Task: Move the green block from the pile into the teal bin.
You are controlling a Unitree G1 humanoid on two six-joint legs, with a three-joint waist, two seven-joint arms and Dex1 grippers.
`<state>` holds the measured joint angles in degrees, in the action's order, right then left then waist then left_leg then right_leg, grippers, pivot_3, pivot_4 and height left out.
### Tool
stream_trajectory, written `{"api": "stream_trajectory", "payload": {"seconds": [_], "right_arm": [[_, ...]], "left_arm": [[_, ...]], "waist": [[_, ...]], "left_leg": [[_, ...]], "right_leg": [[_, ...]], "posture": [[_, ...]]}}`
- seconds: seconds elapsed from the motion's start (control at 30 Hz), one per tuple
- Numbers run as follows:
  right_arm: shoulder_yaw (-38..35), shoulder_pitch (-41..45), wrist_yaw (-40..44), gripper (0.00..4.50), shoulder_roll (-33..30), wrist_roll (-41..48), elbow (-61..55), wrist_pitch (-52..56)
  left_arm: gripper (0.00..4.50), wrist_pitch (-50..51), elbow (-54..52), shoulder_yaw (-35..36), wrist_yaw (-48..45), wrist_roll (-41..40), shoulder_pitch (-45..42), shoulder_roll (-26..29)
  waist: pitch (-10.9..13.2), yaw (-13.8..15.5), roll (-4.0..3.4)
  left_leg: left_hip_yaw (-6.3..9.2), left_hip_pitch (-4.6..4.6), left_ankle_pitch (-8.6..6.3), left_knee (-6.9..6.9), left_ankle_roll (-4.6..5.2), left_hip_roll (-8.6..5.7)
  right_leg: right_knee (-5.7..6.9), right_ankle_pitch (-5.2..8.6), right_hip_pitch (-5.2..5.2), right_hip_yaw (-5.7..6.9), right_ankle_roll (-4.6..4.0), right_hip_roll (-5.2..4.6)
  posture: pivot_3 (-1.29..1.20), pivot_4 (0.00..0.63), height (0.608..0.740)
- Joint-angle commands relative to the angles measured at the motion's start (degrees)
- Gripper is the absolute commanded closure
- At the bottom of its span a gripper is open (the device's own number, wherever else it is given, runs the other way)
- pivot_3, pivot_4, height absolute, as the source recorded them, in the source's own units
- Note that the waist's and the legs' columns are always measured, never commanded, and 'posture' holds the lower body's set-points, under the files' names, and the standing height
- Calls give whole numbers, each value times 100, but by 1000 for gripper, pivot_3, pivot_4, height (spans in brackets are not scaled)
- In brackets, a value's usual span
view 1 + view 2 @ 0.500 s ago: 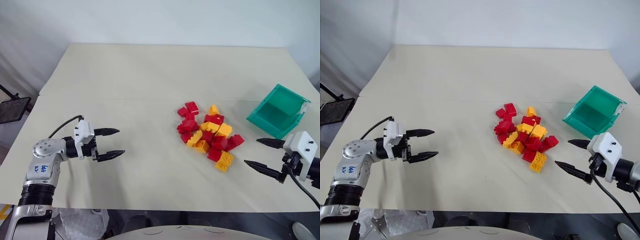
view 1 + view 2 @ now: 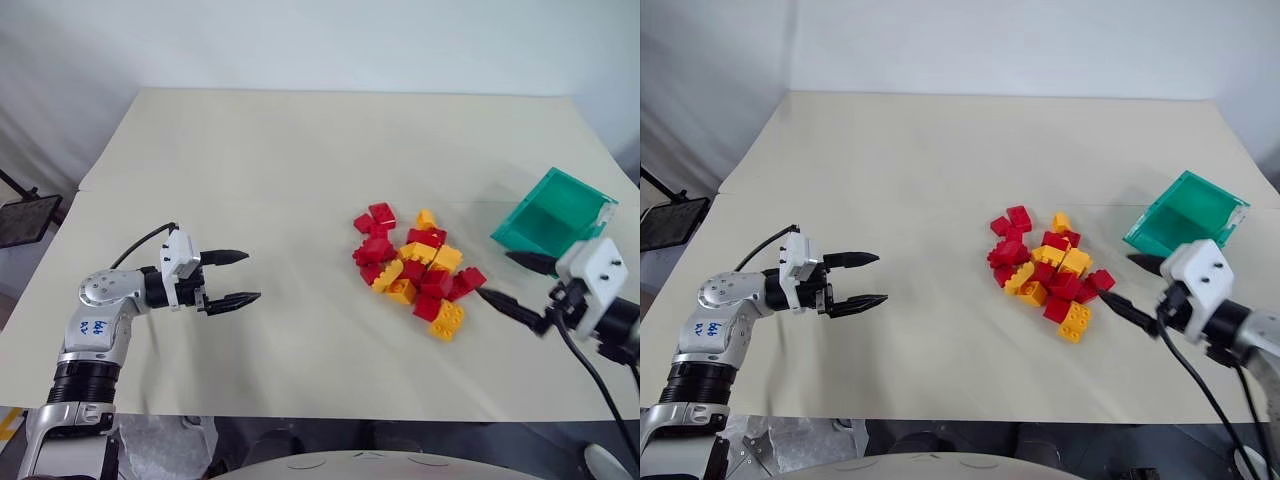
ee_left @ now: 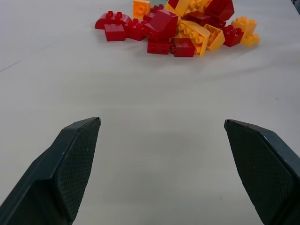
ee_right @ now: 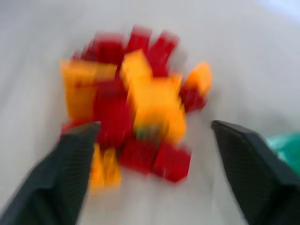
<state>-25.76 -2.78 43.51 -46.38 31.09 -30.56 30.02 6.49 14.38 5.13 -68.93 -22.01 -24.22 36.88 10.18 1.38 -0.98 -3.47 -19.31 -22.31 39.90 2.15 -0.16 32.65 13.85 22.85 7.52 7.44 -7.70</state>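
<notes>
1. While the pile (image 2: 416, 270) of red and yellow bricks sits centre-right of the frame on the table (image 2: 300, 170), no green block can be made out; a faint greenish smudge in the blurred right wrist view, can't tell.
2. Teal bin (image 2: 553, 222) at right edge, tilted, apart from pile.
3. Right gripper (image 2: 514, 283) between bin and pile, jaws spread, empty, lower tip just beside pile's right bricks.
4. Left gripper (image 2: 238, 277) at lower left, jaws spread, empty, well apart from pile.
5. Black stand (image 2: 25, 215) at far left edge, off table.
</notes>
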Motion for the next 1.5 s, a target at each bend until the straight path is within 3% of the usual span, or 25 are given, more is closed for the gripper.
{"api": "stream_trajectory", "payload": {"seconds": [0.03,0.17,0.27,0.3,0.43,0.6,1.1,1.5], "right_arm": [[362,198,-581,1984,178,572,-919,700],[1569,738,-1300,3316,784,707,-1189,1377],[2286,1042,-1462,4361,1033,299,-837,1413],[2488,1159,-1514,4470,1129,158,-663,1365],[2865,1493,-1745,4470,1557,-394,118,956],[2815,1740,-1953,4470,1806,-981,1007,459],[1940,2286,-2252,4470,1562,-1745,2393,-225],[2028,1929,-1822,4470,1491,-1531,1364,303]], "left_arm": [[0,-126,-8,36,-163,-140,-168,-55],[0,-551,211,-135,-388,-64,-398,-309],[0,-717,230,-165,-476,-165,-497,-574],[0,-724,249,-170,-527,-198,-536,-635],[0,-622,298,-188,-782,-367,-650,-811],[0,-624,332,-233,-898,-423,-751,-1001],[0,-707,395,-280,-1088,-419,-746,-1151],[0,-798,435,-307,-1042,-403,-708,-1213]], "waist": [[0,-2,0],[1,-4,1],[0,3,1],[-1,-3,3],[0,-17,6],[0,-20,6],[0,-23,6],[0,-19,5]], "left_leg": [[3,0,-1,2,-1,2],[6,-4,-3,10,-4,2],[1,-38,-1,19,1,-9],[-2,-60,1,26,5,-11],[-16,-87,2,39,7,-18],[-30,-88,3,40,7,-16],[-29,-87,3,40,6,-10],[-28,-88,4,40,6,-6]], "right_leg": [[4,1,0,0,-2,-1],[16,4,7,3,-8,-2],[36,4,47,-2,-9,-11],[40,4,68,-2,-8,-11],[44,3,89,3,-7,5],[44,3,87,5,-7,10],[43,3,87,3,-7,11],[44,3,87,4,-7,11]], "posture": [[0,150,740],[0,150,740],[0,150,740],[0,150,740],[0,150,740],[0,150,740],[0,150,740],[0,150,740]]}}
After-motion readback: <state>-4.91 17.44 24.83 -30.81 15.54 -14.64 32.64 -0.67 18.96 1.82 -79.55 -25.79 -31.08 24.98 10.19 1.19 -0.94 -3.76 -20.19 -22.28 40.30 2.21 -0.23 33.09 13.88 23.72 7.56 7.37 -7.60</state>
